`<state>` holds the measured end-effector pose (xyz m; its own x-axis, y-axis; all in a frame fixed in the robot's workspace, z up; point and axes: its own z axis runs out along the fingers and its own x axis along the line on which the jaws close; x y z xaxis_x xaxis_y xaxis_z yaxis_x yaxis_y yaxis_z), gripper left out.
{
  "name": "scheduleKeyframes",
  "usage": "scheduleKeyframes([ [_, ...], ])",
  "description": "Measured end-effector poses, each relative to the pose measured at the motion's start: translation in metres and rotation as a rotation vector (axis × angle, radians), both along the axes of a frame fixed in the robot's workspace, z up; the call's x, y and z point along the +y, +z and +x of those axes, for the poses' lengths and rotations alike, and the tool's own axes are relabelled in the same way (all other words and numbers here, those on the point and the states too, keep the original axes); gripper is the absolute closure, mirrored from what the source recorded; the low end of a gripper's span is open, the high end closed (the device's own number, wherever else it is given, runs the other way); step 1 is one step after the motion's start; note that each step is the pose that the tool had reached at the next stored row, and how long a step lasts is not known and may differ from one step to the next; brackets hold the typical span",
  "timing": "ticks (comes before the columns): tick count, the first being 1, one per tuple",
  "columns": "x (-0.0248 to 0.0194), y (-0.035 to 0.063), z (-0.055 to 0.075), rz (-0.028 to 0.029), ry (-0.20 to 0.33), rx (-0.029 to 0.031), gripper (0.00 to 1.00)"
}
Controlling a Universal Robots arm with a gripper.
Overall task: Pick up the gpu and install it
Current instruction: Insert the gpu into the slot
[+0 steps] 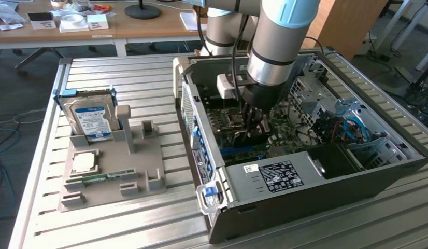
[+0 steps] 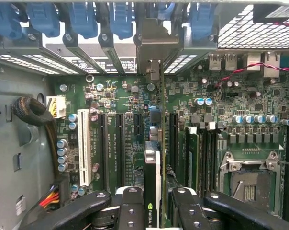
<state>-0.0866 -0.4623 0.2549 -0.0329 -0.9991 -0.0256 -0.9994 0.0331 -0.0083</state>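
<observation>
My gripper (image 1: pixel 254 123) reaches down into the open computer case (image 1: pixel 380 176), over the motherboard (image 1: pixel 283 140). In the wrist view the gripper (image 2: pixel 157 212) is shut on the gpu (image 2: pixel 154 177), seen edge-on: a thin green board with a black cooler on one face. The black fingers (image 2: pixel 130 211) press on it from both sides. The card stands upright along a black expansion slot (image 2: pixel 135 143). Its silvery end bracket (image 2: pixel 151 50) sits against the case's rear slot openings.
On a grey holder (image 1: pixel 107 184) outside the case stand a silver hard drive (image 1: pixel 89 116), a CPU (image 1: pixel 84 162) and a RAM stick (image 1: pixel 100 177). Inside are the power supply (image 1: pixel 283 174), a white slot (image 2: pixel 83 148), seated RAM (image 2: pixel 192 158) and an open CPU socket (image 2: pixel 247 184).
</observation>
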Motion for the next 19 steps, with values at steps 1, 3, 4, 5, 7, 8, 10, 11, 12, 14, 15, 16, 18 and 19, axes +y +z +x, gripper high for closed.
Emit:
scheduleKeyframes([
  [1, 0.0, -0.0005, 0.0, 0.0, 0.0, 0.0, 0.73],
  [3, 0.0, -0.0015, -0.0001, 0.0, 0.0, 0.0, 0.73],
  [4, 0.0, -0.0019, -0.0001, -0.0001, 0.0, 0.0, 0.73],
  [5, 0.0, -0.002, -0.0002, -0.0002, 0.0, 0.0001, 0.73],
  [7, 0.0, -0.002, -0.0002, -0.0003, 0.0, 0.0001, 0.73],
  [8, 0.0, -0.002, -0.0002, -0.0002, 0.0, 0.0001, 0.73],
  [10, 0.0001, -0.0028, -0.0001, 0.0004, 0.0, -0.0002, 0.73],
  [11, 0.0001, -0.0033, -0.0001, 0.0004, 0.0, -0.0002, 0.73],
  [12, 0.0, -0.0036, -0.0002, 0.0001, 0.0, -0.0001, 0.73],
  [14, 0.0, -0.0036, -0.0002, -0.0002, 0.0, 0.0001, 0.73],
  [15, 0.0, -0.0036, -0.0003, -0.0003, 0.0, 0.0002, 0.73],
  [16, 0.0, -0.0037, -0.0003, -0.0002, 0.0, 0.0001, 0.73],
  [18, 0.0005, -0.004, -0.0003, 0.0003, 0.0, -0.0002, 0.73],
  [19, 0.0007, -0.004, -0.0003, 0.0001, 0.0, -0.0001, 0.73],
])
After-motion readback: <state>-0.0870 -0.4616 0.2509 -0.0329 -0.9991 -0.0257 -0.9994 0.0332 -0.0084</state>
